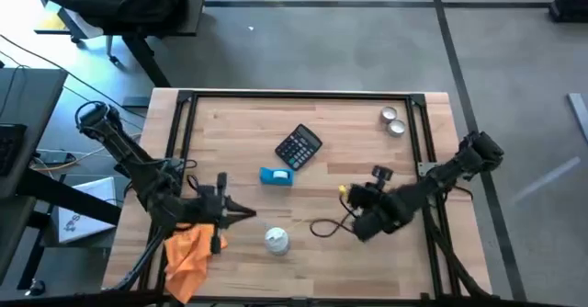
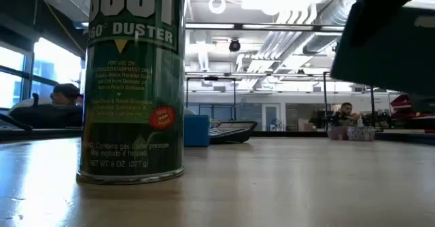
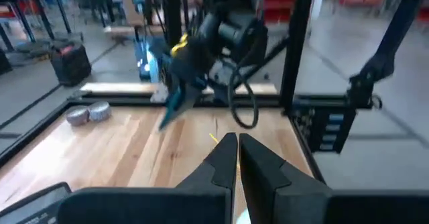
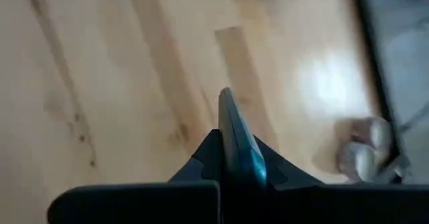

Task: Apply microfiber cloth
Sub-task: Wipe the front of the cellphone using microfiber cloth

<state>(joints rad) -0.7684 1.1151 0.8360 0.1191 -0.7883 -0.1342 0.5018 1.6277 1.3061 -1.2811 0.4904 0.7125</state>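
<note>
The orange microfiber cloth point(image 1: 188, 252) lies crumpled on the table near its front left corner, partly under my left arm. My left gripper point(image 1: 246, 211) point(image 3: 236, 147) is past the cloth, pointing toward the table's right, shut with nothing between its fingers. My right gripper point(image 1: 377, 176) point(image 4: 226, 110) hovers over bare wood right of centre, shut and holding nothing. In the left wrist view its teal fingers point(image 3: 175, 106) slant down toward the table. The black calculator point(image 1: 299, 146) lies flat at mid-table.
A green duster can point(image 1: 277, 241) point(image 2: 132, 84) stands near the front edge between the arms. A small blue box point(image 1: 276, 176) lies in front of the calculator. Two metal tins point(image 1: 395, 121) sit at the far right. A black cable loop point(image 1: 326, 226) hangs beside my right wrist.
</note>
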